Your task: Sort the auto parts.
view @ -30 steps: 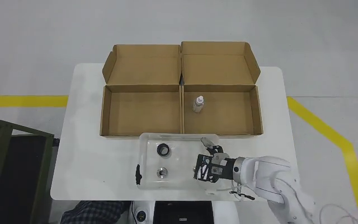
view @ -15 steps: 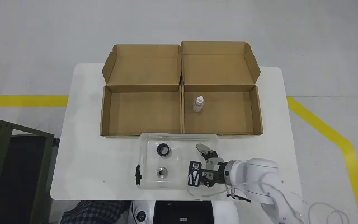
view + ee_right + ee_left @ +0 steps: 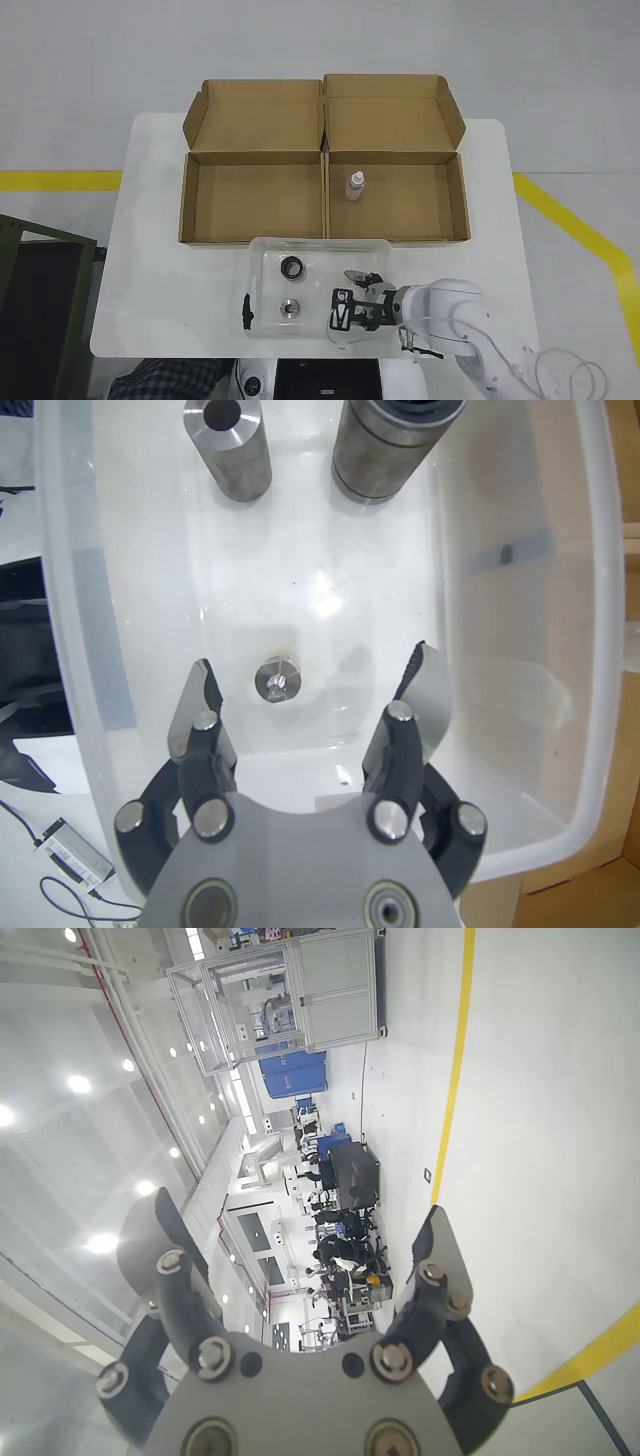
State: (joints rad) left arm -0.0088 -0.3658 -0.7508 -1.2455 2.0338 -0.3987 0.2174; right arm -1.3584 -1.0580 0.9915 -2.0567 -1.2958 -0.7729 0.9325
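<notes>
A clear plastic bin (image 3: 262, 245) stands at the table's near edge. Inside it are a black ring-shaped bearing (image 3: 292, 267) and a small metal cylinder (image 3: 289, 307). My right gripper (image 3: 346, 303) is coming down well above the bin floor, open. In the right wrist view a small round metal part (image 3: 278, 685) stands on the bin floor between the open fingers of the right gripper (image 3: 314, 657), untouched. Beyond it stand the bored cylinder (image 3: 235, 455) and the larger bearing sleeve (image 3: 385, 450). My left gripper (image 3: 297, 1205) is open and empty, facing the room.
Two open cardboard boxes sit behind the bin, the left box (image 3: 250, 205) bare and the right box (image 3: 410, 210) holding a small white bottle (image 3: 354, 185). A black clip (image 3: 246, 312) hangs at the bin's left end. The bin wall (image 3: 595, 650) lies close beside the right gripper.
The right gripper has come down nearly in place. The parts and the bottle have not moved.
</notes>
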